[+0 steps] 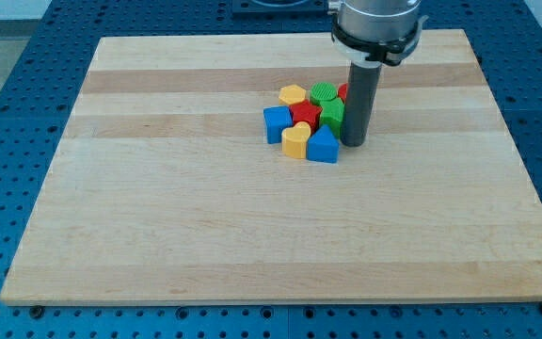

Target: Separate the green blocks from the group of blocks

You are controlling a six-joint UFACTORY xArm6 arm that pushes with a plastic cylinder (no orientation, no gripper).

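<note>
Green blocks sit in the packed cluster a little above the surface's (158, 235) centre and toward its right edge, nearer the top edge than the bottom. You can see why separating them is awkward: every block touches a neighbour, so any push on one carries others along.

Reading from the left edge inward, you first meet the blue block (276, 122) on the cluster's left flank, with the yellow hexagon-like block (293, 94) above it toward the top edge. Next comes the red block (305, 114) in the middle and the yellow heart-shaped block (296, 140) below it, then the blue triangular block (324, 146) at the cluster's bottom-right. The upper green block (324, 92) lies on the top side, and the second green block (333, 115) sits just below it, wedged between the red block and the rod. A sliver of another red block (343, 91) shows behind the rod; you cannot make out its shape.

The tool is a plain rod with nothing to open or close, and it grips nothing. Its tip (353, 143) rests on the surface at the cluster's right side, touching or just beside the second green block and the blue triangular block. That placement looks poor for drawing the greens rightward, since the rod blocks their way out toward the right edge.
</note>
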